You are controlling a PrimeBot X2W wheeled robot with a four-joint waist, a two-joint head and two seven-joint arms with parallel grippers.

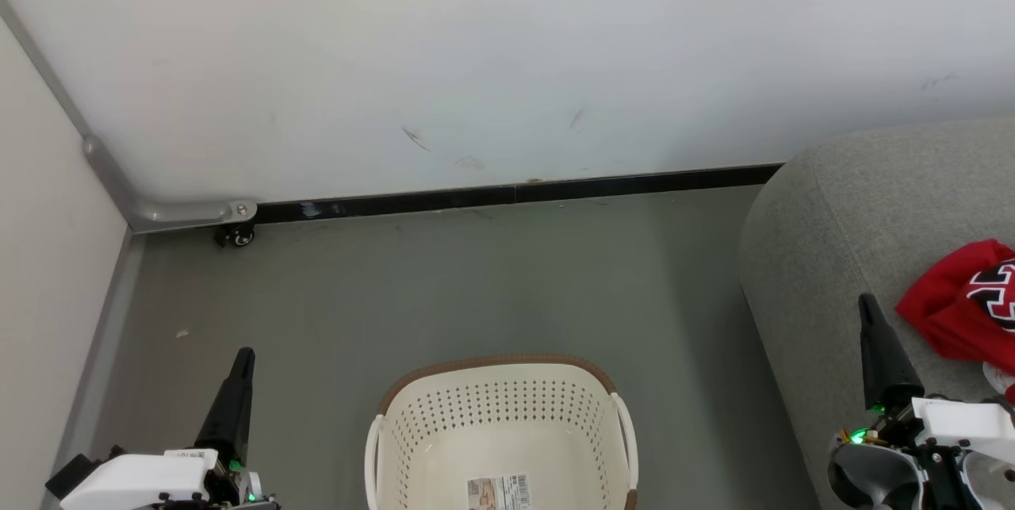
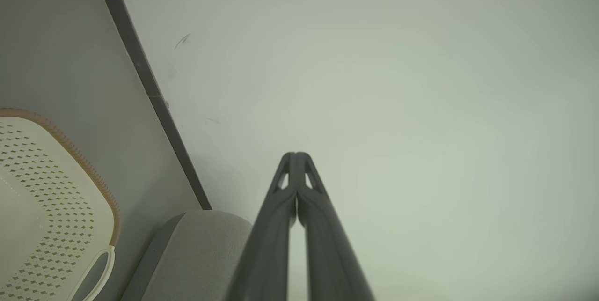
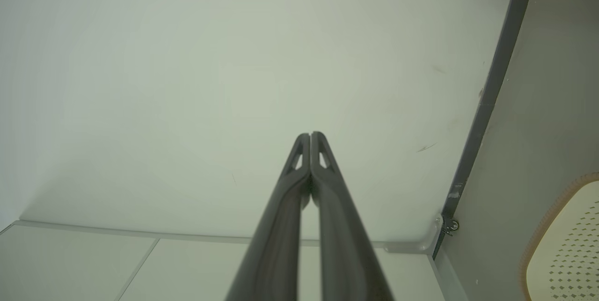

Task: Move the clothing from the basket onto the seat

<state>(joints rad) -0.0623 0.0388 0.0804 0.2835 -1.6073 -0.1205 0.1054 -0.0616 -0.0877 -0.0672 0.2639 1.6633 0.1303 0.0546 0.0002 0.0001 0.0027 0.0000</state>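
The cream-white basket (image 1: 412, 423) with a brown rim stands on the floor at the bottom centre; its inside holds no cloth, just a label on the bottom. It also appears in the left wrist view (image 2: 56, 188) and the right wrist view (image 3: 566, 245). Red clothing (image 1: 963, 308) with a black and white number lies on the light-grey seat (image 1: 840, 232) at the right. My left gripper (image 1: 244, 353) is shut and empty, left of the basket, fingertips together (image 2: 295, 155). My right gripper (image 1: 866, 300) is shut and empty over the seat, just left of the clothing, fingertips together (image 3: 310, 134).
A white wall (image 1: 507, 58) with a black baseboard (image 1: 515, 194) runs behind the grey floor. A pale panel (image 1: 40, 256) with a grey metal edge and a small caster (image 1: 238, 236) closes off the left side. Bare floor lies between the basket and the wall.
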